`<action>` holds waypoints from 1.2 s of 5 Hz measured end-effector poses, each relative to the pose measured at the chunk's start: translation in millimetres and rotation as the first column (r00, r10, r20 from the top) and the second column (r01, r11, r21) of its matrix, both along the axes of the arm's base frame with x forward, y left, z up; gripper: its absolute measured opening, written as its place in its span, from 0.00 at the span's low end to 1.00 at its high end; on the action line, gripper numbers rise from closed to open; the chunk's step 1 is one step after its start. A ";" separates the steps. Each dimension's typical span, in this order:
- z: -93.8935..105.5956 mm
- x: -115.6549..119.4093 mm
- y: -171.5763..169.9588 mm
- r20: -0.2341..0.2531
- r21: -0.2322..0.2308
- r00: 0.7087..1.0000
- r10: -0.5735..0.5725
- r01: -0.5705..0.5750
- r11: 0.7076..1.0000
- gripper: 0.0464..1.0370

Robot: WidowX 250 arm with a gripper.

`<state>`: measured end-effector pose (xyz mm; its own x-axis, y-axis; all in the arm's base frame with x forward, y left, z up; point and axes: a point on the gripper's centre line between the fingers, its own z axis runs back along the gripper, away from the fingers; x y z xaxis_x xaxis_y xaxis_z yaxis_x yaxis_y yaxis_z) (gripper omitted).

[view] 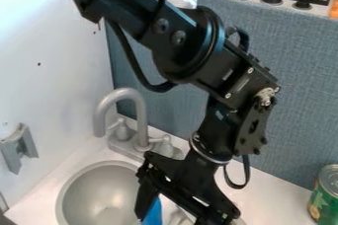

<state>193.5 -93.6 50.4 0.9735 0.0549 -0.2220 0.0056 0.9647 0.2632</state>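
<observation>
The gripper [182, 213] hangs low at the bottom centre, just right of the sink bowl, with its jaws spread wide apart. A blue object [153, 214] shows beside the inner side of its left jaw, partly covered by it and cut off by the bottom edge. Whether the two touch, I cannot tell. Between the jaws, a greyish item [177, 217] lies low on the white counter, mostly hidden.
The round grey sink bowl [74, 192] is at lower left, with a grey faucet [137, 101] behind it. A green can [323, 197] stands at the right edge. A blue-grey wall panel [297, 71] rises behind the counter; a stove [288, 3] lies beyond.
</observation>
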 end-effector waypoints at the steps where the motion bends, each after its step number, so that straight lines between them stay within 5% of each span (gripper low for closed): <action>1: -6.0 -2.7 1.3 -0.020 0.009 1.000 -0.001 0.001 1.000 0.96; 6: -69.7 11.4 48.1 0.017 -0.069 1.000 -0.021 0.022 0.997 0.96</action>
<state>204.9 -45.5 -19.4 0.9778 0.0192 -0.2087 0.0225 0.9804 0.1957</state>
